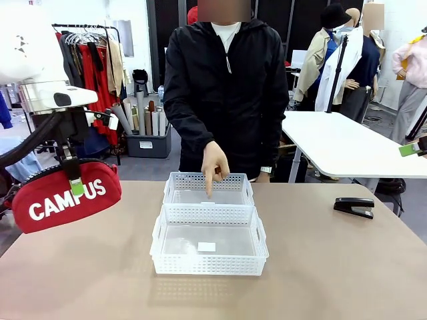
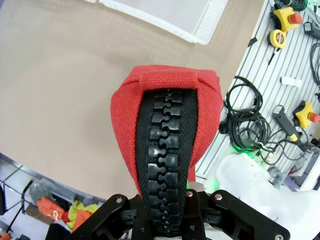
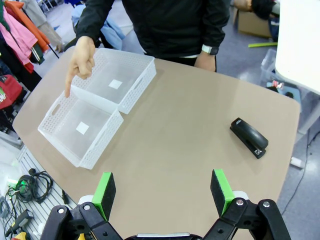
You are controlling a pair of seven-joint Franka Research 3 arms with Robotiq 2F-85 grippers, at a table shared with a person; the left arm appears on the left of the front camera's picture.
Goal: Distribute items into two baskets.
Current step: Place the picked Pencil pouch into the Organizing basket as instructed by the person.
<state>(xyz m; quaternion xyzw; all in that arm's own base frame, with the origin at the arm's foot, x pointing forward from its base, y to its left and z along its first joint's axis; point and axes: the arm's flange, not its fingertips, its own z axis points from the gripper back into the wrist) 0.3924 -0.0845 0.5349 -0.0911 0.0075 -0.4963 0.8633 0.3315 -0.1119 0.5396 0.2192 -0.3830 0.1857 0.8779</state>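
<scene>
My left gripper [image 1: 75,184] is shut on the top of the red "CAMPUS" pouch [image 1: 65,198], which hangs above the table's left edge. In the left wrist view the pouch [image 2: 167,125] stands end-on, its black zipper clamped between the gripper's [image 2: 167,212] jaws. Two white baskets sit mid-table, one behind the other: the far basket [image 1: 175,189] and the near basket [image 1: 209,265]. A person's hand [image 1: 215,167] points a finger down into the far basket [image 3: 136,86]. The black stapler [image 1: 354,207] lies on the table at the right. My right gripper [image 3: 162,192] hovers open high above the table, out to the right of the stapler [image 3: 249,137].
The person in a black jacket stands at the far edge, behind the baskets. A white table [image 1: 347,143] stands beyond the right side. Cables and tools [image 2: 250,125] lie on the floor by my left base. Bare tabletop lies on both sides of the baskets.
</scene>
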